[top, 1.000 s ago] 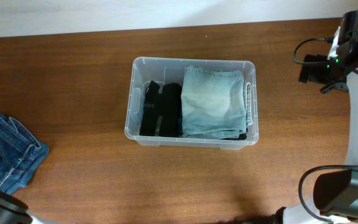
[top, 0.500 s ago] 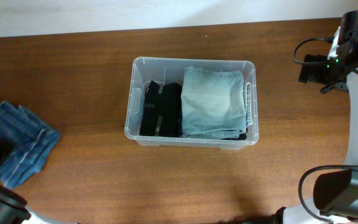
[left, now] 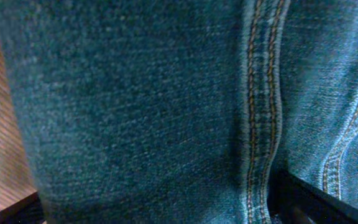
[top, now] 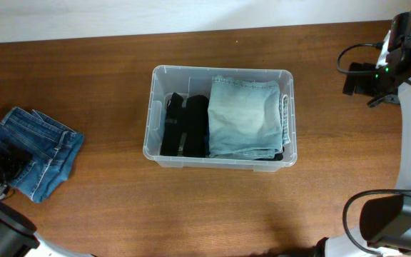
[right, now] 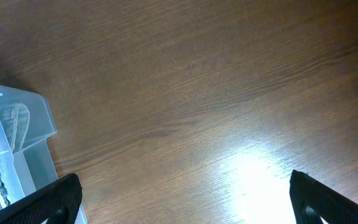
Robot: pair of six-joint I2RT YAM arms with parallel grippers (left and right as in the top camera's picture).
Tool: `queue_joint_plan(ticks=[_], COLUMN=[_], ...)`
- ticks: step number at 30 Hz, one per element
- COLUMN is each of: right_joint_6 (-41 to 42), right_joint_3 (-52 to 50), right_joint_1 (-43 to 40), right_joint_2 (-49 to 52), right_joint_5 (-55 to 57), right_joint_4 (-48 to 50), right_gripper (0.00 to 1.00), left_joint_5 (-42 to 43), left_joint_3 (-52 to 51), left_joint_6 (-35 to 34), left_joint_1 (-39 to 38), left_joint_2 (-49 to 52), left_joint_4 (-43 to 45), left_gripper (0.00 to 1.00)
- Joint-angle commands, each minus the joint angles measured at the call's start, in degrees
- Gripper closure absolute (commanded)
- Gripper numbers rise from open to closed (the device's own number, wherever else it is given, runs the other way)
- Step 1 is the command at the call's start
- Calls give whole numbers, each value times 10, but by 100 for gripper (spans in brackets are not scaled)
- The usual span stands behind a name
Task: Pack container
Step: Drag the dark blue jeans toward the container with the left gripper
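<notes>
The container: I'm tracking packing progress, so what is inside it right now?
In the container, folded light-blue jeans fill the right side, black garments the left. A dark edge shows beneath the jeans; whatever else lies under them is covered.

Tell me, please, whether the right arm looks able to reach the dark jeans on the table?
Probably not: the right gripper hangs far right, the dark jeans lie at the left edge, with the container between.

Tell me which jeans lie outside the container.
The darker blue jeans on the table, left of the container. The paler folded jeans lie inside it, beside black clothes.
</notes>
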Motion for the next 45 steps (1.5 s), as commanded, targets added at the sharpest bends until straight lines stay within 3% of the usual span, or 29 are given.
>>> queue_joint_plan(ticks=[1,5,8,12,15,19,28,45], right_joint_6=[5,5,5,5,5,5,5,5], right_joint_3=[4,4,4,4,4,4,4,4], right_joint_1=[-2,-2,-2,-2,-2,-2,-2,-2], right_joint_2=[-2,-2,-2,-2,-2,-2,-2,-2], right_joint_5=[5,5,5,5,5,5,5,5], right_joint_4=[0,0,0,0,0,0,0,0], right_gripper=[1,1,1,2,1,1,2,1], left_joint_5=[21,21,20,21,20,24,200,202], left_joint_3=[-13,-13,-13,-13,-13,-13,43,310], left_joint_6=[-3,-3,-2,-2,-2,-2,-8,-13], left_joint_1=[-5,-5,-5,-5,-5,-5,-5,-77], left_joint_2=[16,16,16,16,16,16,16,-8], left_joint_4=[-21,-34,-43,-49,-49,-49,-68,-283], left_gripper=[1,3,23,34,58,99,99,99])
